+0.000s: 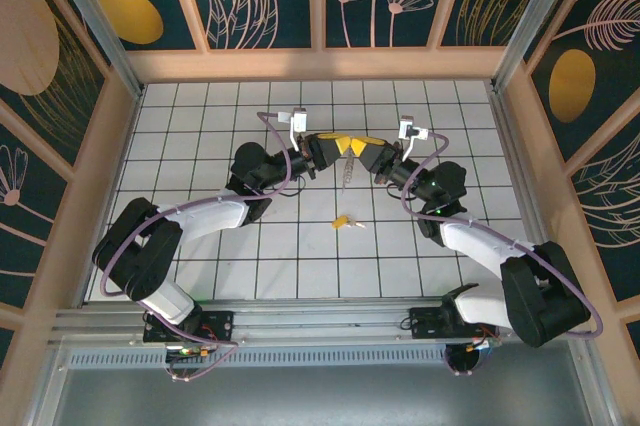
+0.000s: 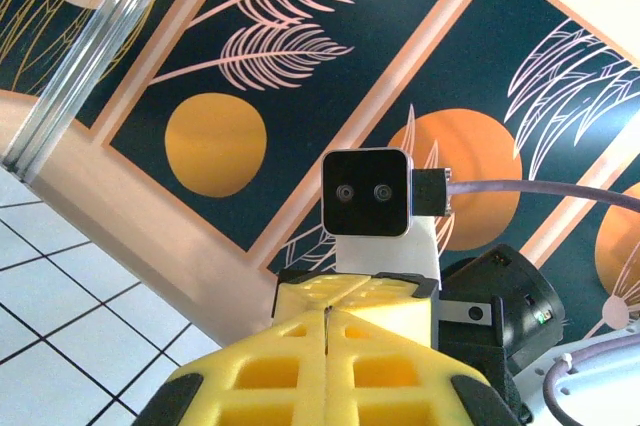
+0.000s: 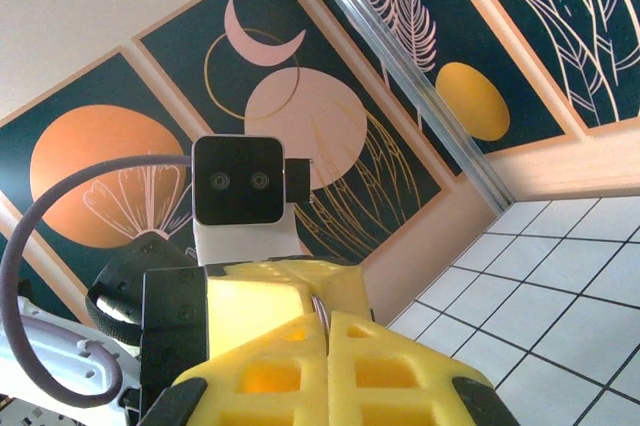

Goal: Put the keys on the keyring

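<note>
Yellow-headed key lies loose on the tiled worktop. Beyond it, at twelve o'clock, the left tool and right tool meet tip to tip, both pinched narrow. A thin pale strand, likely the keyring, dangles beneath them; which tool holds it I cannot tell. Risk: a loosened pinch drops it. No readable writing.

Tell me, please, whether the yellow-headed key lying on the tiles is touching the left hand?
Apart. The top external view shows bare tiles between the yellow-headed key and the left hand.
</note>
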